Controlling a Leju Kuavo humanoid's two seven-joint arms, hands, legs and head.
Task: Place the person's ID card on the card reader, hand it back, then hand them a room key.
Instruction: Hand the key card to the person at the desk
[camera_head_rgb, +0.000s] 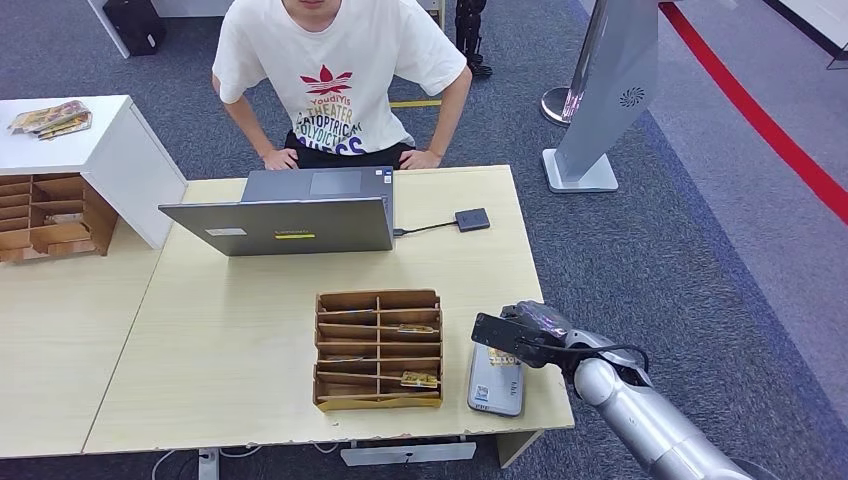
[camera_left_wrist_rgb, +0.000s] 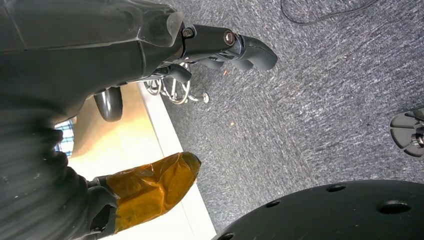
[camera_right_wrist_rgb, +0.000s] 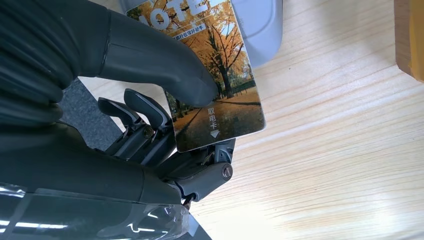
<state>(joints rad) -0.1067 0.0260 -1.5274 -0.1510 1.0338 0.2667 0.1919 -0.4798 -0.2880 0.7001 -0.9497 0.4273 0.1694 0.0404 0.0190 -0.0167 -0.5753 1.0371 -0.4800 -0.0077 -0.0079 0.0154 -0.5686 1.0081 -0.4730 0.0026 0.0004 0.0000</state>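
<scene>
One robot hand (camera_right_wrist_rgb: 165, 125), the right, is pinching a tree-printed card (camera_right_wrist_rgb: 215, 80) over the grey reader (camera_head_rgb: 495, 385), lower right; the left's grip is probably empty.

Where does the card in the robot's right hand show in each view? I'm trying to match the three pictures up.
Head view: the card sits lower right, pinched in the right hand above the grey card reader.
Left wrist view: not in it.
Right wrist view: the card fills the upper middle, under the thumb.
Shared landmark: the card reader.
</scene>
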